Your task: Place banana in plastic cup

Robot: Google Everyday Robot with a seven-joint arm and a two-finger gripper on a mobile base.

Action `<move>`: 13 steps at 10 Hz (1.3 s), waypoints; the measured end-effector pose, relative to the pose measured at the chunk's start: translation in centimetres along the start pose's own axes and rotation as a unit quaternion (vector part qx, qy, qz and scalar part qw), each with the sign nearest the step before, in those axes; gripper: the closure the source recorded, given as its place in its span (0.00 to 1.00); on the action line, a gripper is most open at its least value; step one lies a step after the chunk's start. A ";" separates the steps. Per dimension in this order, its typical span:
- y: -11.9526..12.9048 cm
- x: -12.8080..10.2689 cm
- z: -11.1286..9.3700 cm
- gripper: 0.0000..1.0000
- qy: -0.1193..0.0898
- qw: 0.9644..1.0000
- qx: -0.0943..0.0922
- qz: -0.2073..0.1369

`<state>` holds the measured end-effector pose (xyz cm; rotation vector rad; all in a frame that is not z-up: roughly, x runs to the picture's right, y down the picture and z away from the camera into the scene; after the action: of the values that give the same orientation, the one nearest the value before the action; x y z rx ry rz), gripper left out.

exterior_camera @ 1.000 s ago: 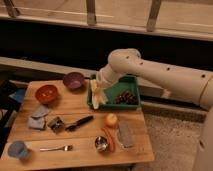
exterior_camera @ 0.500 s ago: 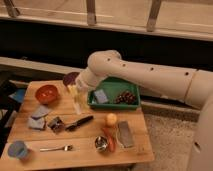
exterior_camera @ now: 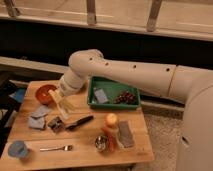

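Note:
My gripper [exterior_camera: 59, 96] hangs over the left half of the wooden table [exterior_camera: 85, 137], just right of the red bowl [exterior_camera: 44, 92]. It is shut on the banana [exterior_camera: 64, 106], a pale-yellow piece that points down and to the right below the fingers, above the table top. The plastic cup [exterior_camera: 18, 148], small and dull blue-teal, stands at the table's front left corner, well below and left of the gripper. The white arm [exterior_camera: 140, 75] reaches in from the right across the green tray.
A green tray [exterior_camera: 106, 84] at the back right holds a blue sponge [exterior_camera: 101, 96] and dark grapes [exterior_camera: 125, 97]. A grey-blue cloth [exterior_camera: 39, 116], a black-handled tool [exterior_camera: 80, 121], a fork [exterior_camera: 55, 148], a metal cup [exterior_camera: 101, 143], an orange fruit [exterior_camera: 111, 119] and a grey sponge [exterior_camera: 125, 134] lie on the table.
The arm has swung left from over the green tray to beside the red bowl, carrying the banana with it. It now covers the purple bowl.

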<state>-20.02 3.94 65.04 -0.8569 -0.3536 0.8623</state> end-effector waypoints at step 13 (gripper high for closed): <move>7.9 0.3 8.5 1.00 0.085 0.993 -0.031 -0.077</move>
<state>-28.97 11.39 64.17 -0.9405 -0.2938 0.6329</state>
